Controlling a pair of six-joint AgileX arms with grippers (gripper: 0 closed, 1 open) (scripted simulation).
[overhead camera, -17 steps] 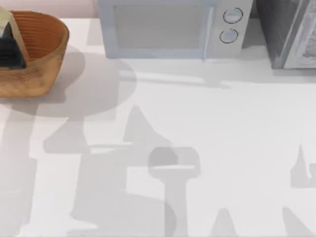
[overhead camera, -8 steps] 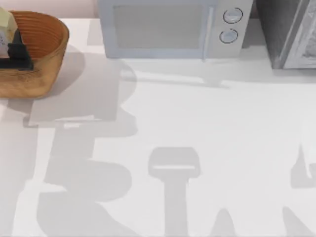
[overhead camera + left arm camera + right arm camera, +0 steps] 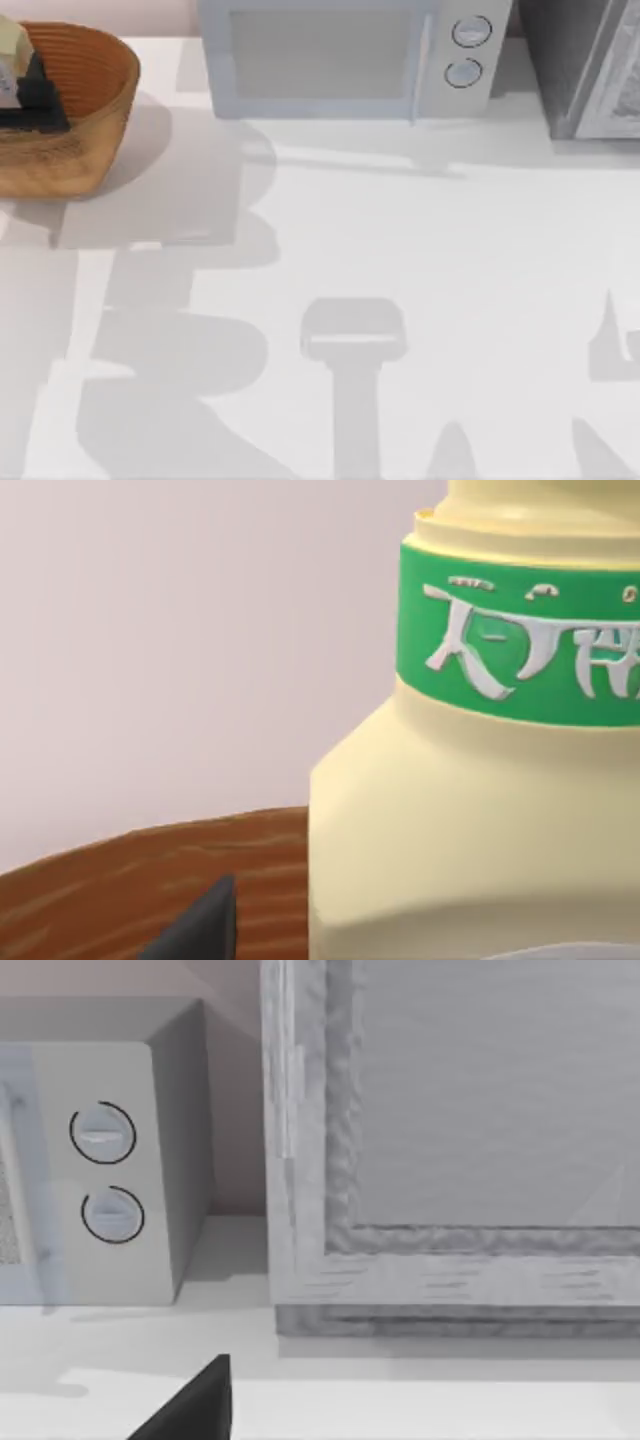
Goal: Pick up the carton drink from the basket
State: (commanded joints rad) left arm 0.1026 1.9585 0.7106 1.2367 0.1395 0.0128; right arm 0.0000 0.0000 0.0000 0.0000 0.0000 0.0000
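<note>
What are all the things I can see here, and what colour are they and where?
Basket: one, orange-brown, far left corner of the table.
Carton drink: one, pale yellow with a green band, in the basket.
Microwave: one, white, back middle of the table.
Cabinet: one, grey, back right, beside the microwave.
Table: one, white, under everything.
Left gripper: one, black, in the basket at the carton drink.
Right gripper: one, black, facing the microwave and cabinet.
</note>
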